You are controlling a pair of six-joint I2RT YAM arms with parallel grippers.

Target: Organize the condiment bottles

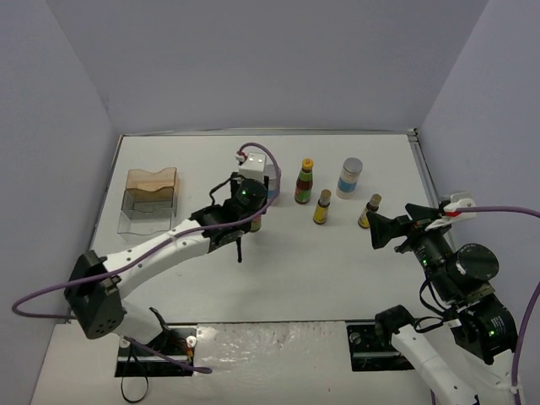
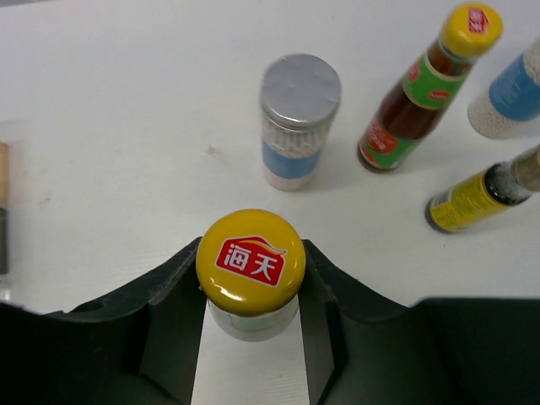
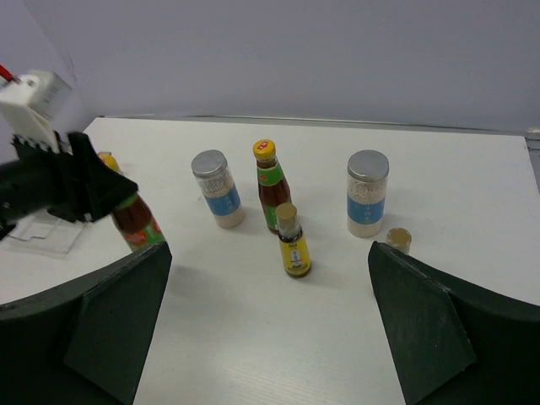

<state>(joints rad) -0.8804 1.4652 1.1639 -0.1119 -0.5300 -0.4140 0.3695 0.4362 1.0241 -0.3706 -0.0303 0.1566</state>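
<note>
We note a white table (image 1: 337, 278) enclosed by 3 plain lilac walls (image 1: 253, 59). The left gripper (image 2: 251, 253) clamps 1 orange-capped bottle (image 2: 251, 274); the right gripper (image 3: 268, 249) gapes wide.

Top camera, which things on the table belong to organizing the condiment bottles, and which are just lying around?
On the job: dark bottle in left gripper, second dark bottle, two white jars, two tiny yellow bottles, clear tray with amber back.
Just lying about: nothing.

Robot lab test cell, bare white table (image 1: 287, 278) under the left gripper (image 1: 251, 202), plain grey walls (image 1: 253, 59) boxing it in ahead and on both sides, purple cables (image 1: 506, 210) strung off right and behind it.
</note>
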